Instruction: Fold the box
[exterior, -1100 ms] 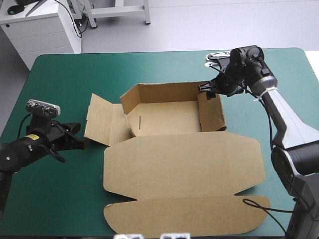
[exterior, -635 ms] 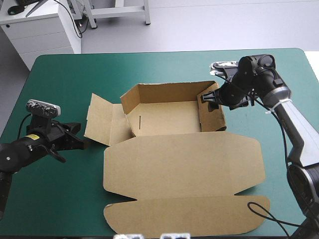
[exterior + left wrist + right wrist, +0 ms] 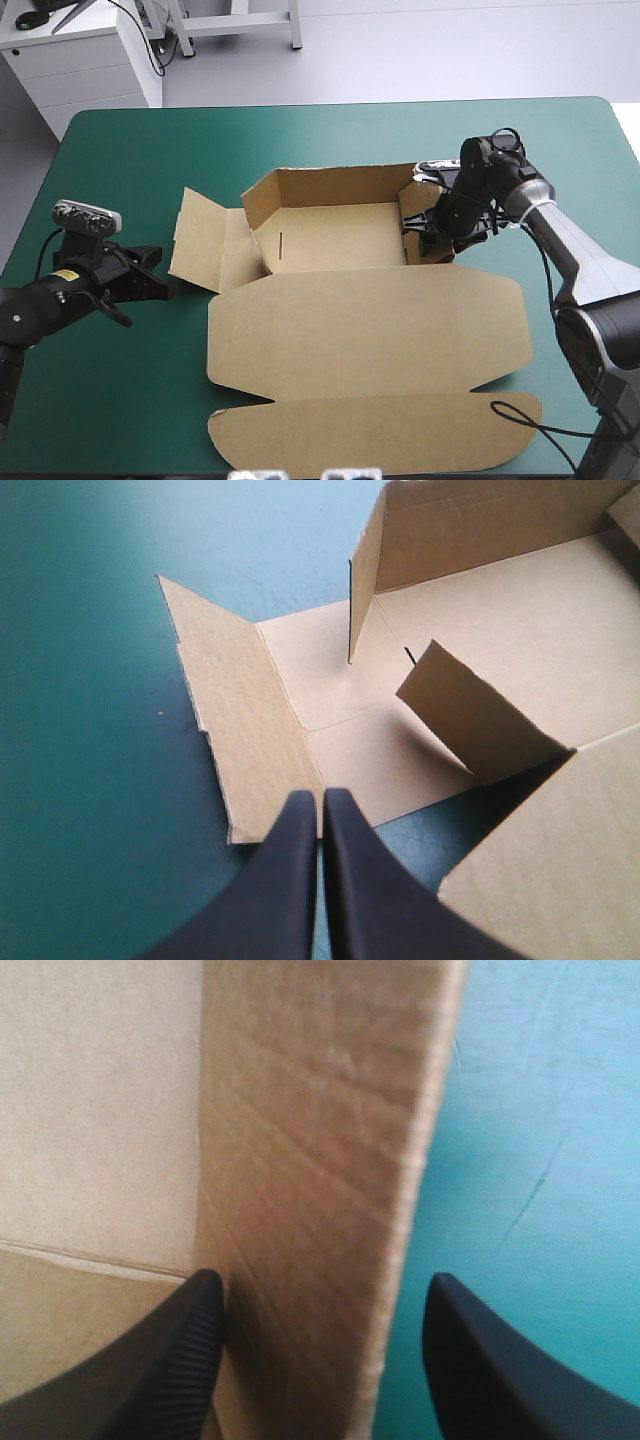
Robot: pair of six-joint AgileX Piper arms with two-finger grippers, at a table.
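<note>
Step in hand, at a guess: raising and setting the right-hand wall (image 3: pixel 310 1130) of the box (image 3: pixel 340 235). Box in the middle of the teal-green counter (image 3: pixel 120 150), brown and half made: back wall (image 3: pixel 340 185) up, right-hand wall up, left flap (image 3: pixel 205 240) lying open beside the tray, lid panel (image 3: pixel 365 330) flat toward the near edge.

Right gripper (image 3: pixel 322 1280): spread, astride the top edge of the right-hand wall, one black finger (image 3: pixel 190 1340) inside the tray and the other outside over the counter; not yet pinching the board.

Left gripper (image 3: pixel 318 798): pressed together into one point, holding nothing, well above the counter at the outer edge of the left flap. Touching it or clear of it, hard to tell from the wrist view.

Next move, in all likelihood: close on the wall, or press it inward to double it over and tuck it down to the floor, square to the back wall. Calls for a grip firm enough to hold without buckling the board, and for no dragging of the whole sheet across the counter. After that, probably the same for the left flap.

Writing: none to read on the board, inside or out; plain brown, no print, no brand. Small yellow sticker (image 3: pixel 66 273) on the left arm, too small to make out.
</note>
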